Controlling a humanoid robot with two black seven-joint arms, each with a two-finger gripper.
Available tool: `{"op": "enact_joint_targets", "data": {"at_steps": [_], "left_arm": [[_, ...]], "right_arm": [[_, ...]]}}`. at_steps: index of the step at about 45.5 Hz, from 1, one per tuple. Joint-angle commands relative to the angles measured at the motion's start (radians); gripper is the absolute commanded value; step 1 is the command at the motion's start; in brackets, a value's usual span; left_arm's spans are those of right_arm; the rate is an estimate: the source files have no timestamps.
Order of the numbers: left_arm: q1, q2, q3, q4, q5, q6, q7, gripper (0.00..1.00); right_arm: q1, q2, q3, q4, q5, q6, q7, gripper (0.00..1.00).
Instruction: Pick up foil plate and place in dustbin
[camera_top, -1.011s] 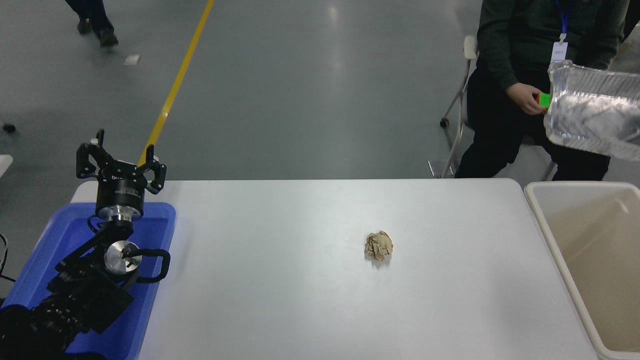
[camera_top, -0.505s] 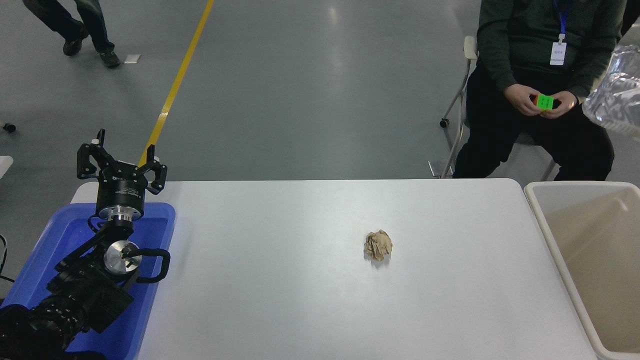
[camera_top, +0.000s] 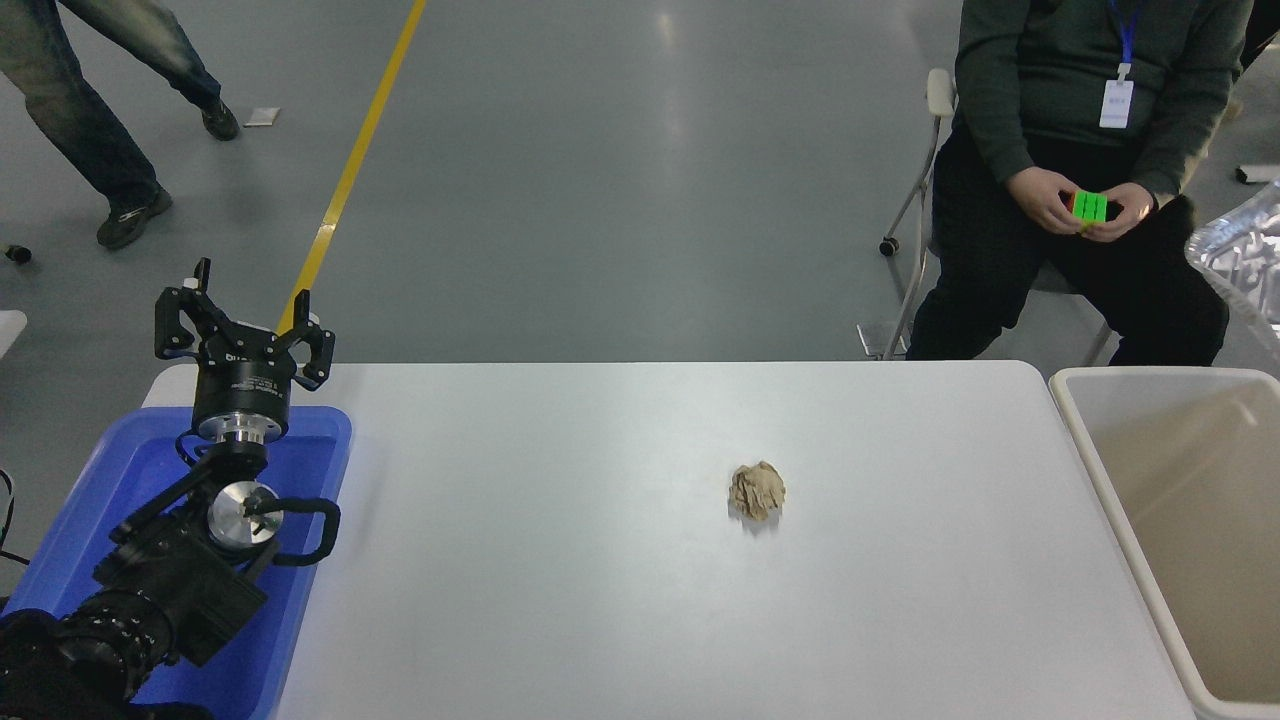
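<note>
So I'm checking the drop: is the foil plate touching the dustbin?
Apart. The head view shows the foil plate at the right edge, with floor between it and the dustbin rim.

Grey glossy floor (camera_top: 620, 180), yellow line (camera_top: 350, 170), white table (camera_top: 560, 560).

Left arm (camera_top: 150, 590) enters from the lower-left corner, angled up and away from the camera. Wrist joint bent, silver flange showing. Left claw (camera_top: 243, 325) points away, toward the far side, black fingers (camera_top: 177, 320) spread apart (nothing between them). Right arm and its claw: outside the picture's edge.
</note>
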Motion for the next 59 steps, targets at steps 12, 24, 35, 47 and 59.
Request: {"op": "enact_joint_targets", "data": {"at_steps": [12,24,35,47,59], "left_arm": [[0.0,0.0,0.0,0.0,0.0,0.0,0.0,0.99],[0.0,0.0,0.002,0.0,0.0,0.0,0.0,0.99],[0.0,0.0,0.002,0.0,0.0,0.0,0.0,0.99],[0.0,0.0,0.002,0.0,0.0,0.0,0.0,0.99],[0.0,0.0,0.002,0.0,0.0,0.0,0.0,0.99]], "right_arm": [[-0.231,0.169,0.243,-0.039,0.223,-0.21,-0.04,0.0],[-0.276,0.199,0.294,-0.039,0.237,-0.221,-0.04,0.0],[-0.285,0.206,0.294,-0.039,0.27,-0.224,-0.039,0.0],[-0.285,0.203,0.298,-0.037,0.295,-0.213,-0.037,1.0],[-0.274,0.162,0.281,-0.036,0.292,-0.203,-0.033,1.0]]}}
